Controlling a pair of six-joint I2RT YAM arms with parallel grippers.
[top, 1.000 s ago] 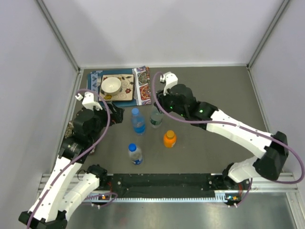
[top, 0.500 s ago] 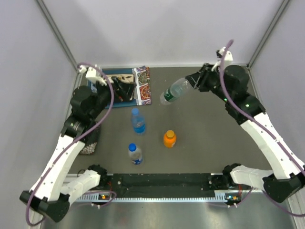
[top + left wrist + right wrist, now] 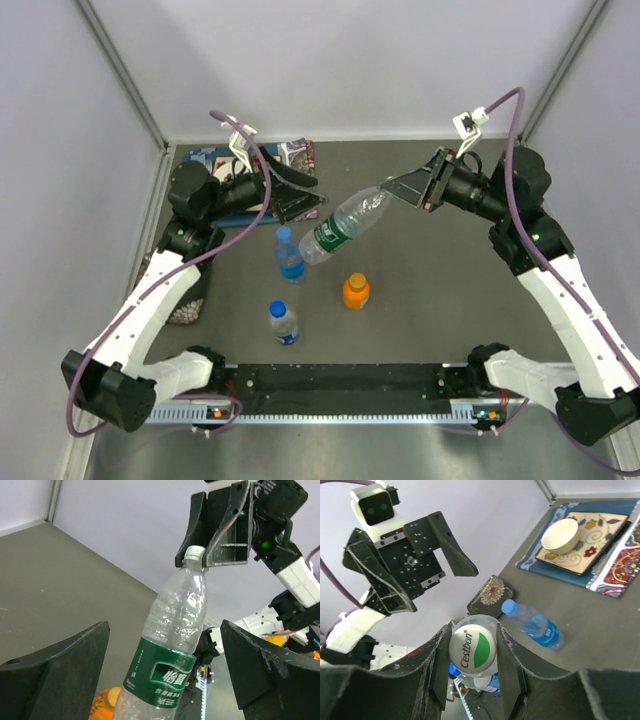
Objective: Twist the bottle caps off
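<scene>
Top external view first: my left gripper (image 3: 305, 196) hung in the air with its jaws wide apart, aimed at the greenish bottle (image 3: 338, 228) but not touching it. That bottle slanted well above the table, held only at its top, where the right gripper (image 3: 398, 188) was clamped around the white cap (image 3: 472, 647). That worried me. With the whole body hanging off one small grip, an off-centre squeeze from the left could, I judged, lever the bottle loose or crumple its thin wall. And if I twisted before the left had the body firmly, the bottle would just spin with the cap. As for the surroundings, a bowl (image 3: 560, 534) sat on a plate (image 3: 590, 550) on a mat (image 3: 620, 565), out of the way. Below the raised bottle stood one blue-capped bottle (image 3: 290, 252), a second blue-capped bottle (image 3: 284, 322) nearer me, and the orange bottle (image 3: 356, 290), so a drop could knock them over.
</scene>
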